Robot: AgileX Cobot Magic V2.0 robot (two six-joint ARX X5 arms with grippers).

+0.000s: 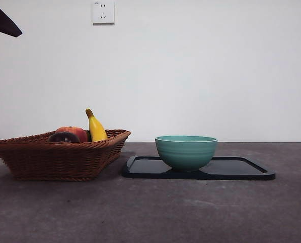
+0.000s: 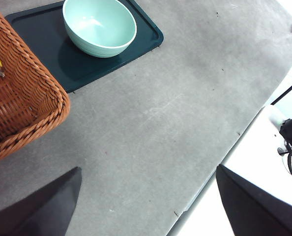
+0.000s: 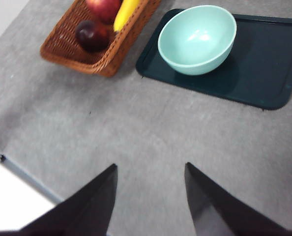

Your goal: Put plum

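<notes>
Both arms raised, left gripper (image 2: 146, 206) and right gripper (image 3: 148, 196) open, plum (image 3: 92, 35) in basket (image 3: 104, 63)

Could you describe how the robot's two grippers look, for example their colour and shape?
The left gripper and the right gripper each have two flat, matte black jaws that taper to a wedge-like point. No markings or cables show on them. In the front view only one dark arm tip shows, at a top corner.

A woven basket (image 1: 59, 157) sits on the grey surface (image 1: 191, 212), holding a banana (image 1: 96, 127) and a red apple (image 1: 75, 133). Just beside it lies a dark tray (image 1: 241, 169) carrying a pale green bowl (image 1: 186, 151). All sit well ahead of either end effector. A wall socket (image 1: 103, 12) hangs behind.
</notes>
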